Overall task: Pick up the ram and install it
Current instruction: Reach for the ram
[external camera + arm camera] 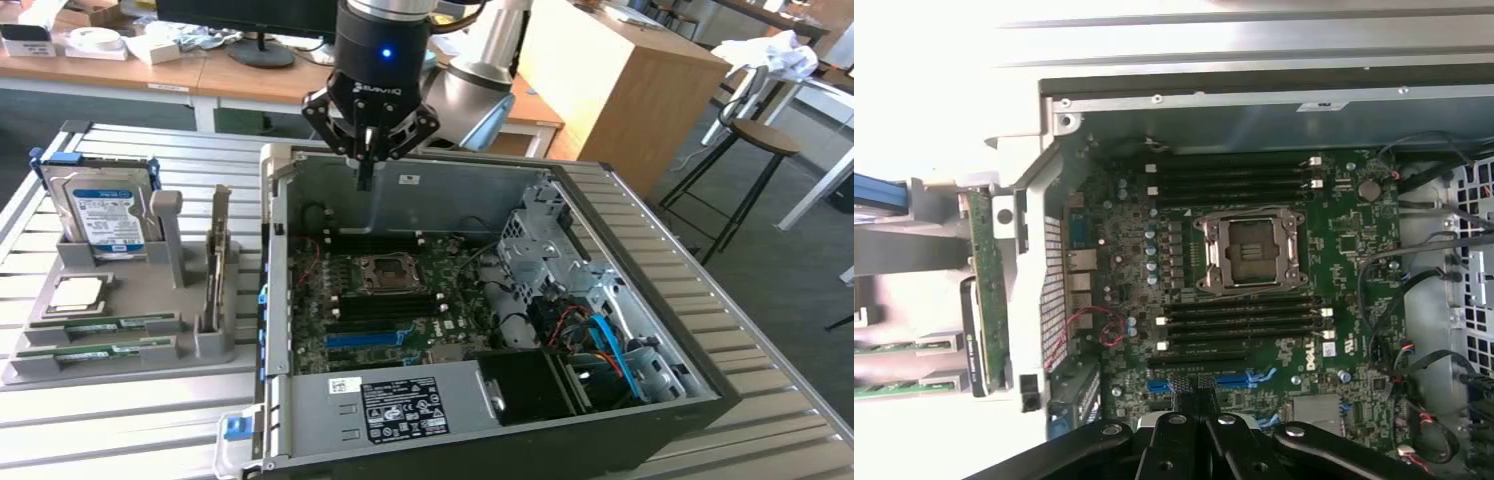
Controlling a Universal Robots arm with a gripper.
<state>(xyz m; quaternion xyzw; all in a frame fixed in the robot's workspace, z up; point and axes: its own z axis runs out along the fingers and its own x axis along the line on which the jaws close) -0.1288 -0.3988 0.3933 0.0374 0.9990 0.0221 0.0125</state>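
Claw: Your gripper (pixel 364 178) hangs over the open computer case (pixel 454 195), fingers pressed together with nothing between them.
Ram: The ram (pixel 104 324) lies flat in the grey holder (pixel 200 345) outside the case, at the exterior view's left, well apart from the claw (a second green stick lies just beside it).
Slots: Black memory slots (pixel 1239 325) flank the empty processor socket (pixel 1249 250), bare and facing up, presumably so a stick can be pressed straight down.
Holder: Each part has its own recess, likely to fix pick-up positions.

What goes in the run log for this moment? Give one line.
gripper: shut, empty, above open computer case | ram: lying in gray holder, exterior view's left of case | pickup: not yet done
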